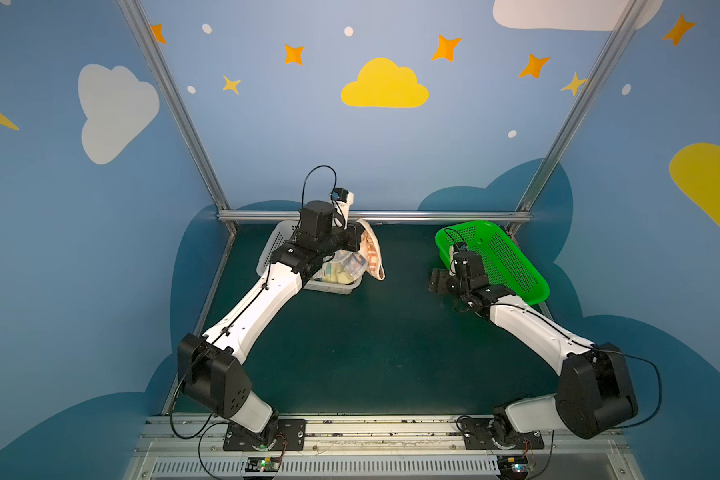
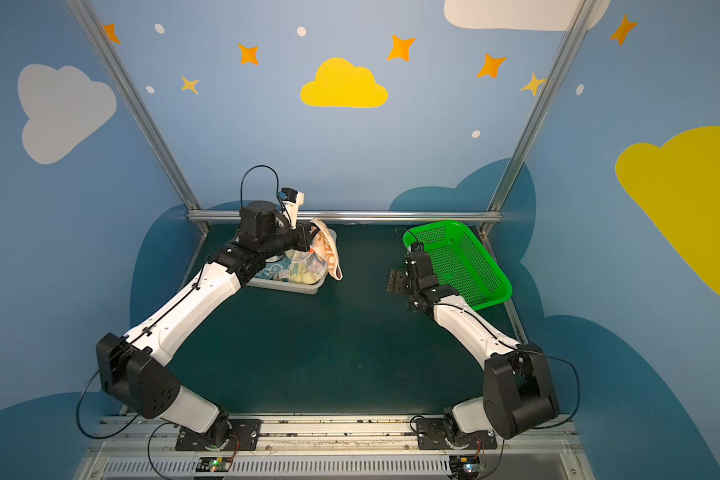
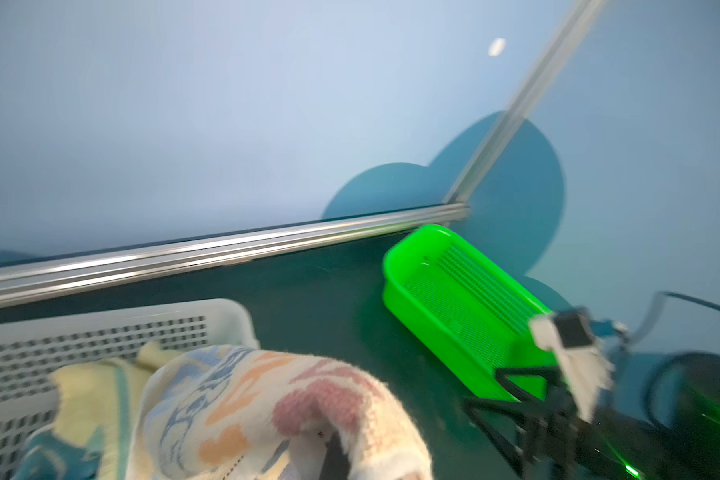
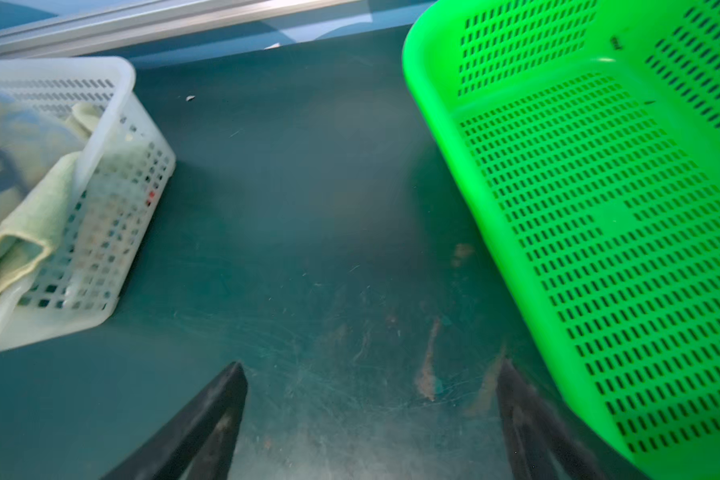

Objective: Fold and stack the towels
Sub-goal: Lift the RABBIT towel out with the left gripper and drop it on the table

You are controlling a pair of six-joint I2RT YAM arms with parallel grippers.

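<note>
My left gripper (image 1: pixel 356 237) is shut on the orange, blue and white striped towel (image 1: pixel 373 254), held above the right end of the white basket (image 1: pixel 338 289). The cloth drapes over the jaws in the left wrist view (image 3: pixel 267 407) and hangs past the basket's rim. A pale yellow towel (image 3: pixel 92 399) and a blue-and-cream towel (image 2: pixel 272 272) lie crumpled inside the basket. My right gripper (image 4: pixel 368 368) stands open low over the mat, beside the green basket (image 4: pixel 599 208), with nothing between its fingers.
The green basket (image 1: pixel 500 257) sits at the back right with nothing in it. The white basket (image 4: pixel 113 83) is at the back left. A metal frame rail (image 1: pixel 391 216) runs along the back edge of the dark green mat (image 1: pixel 371 353), with posts at both corners.
</note>
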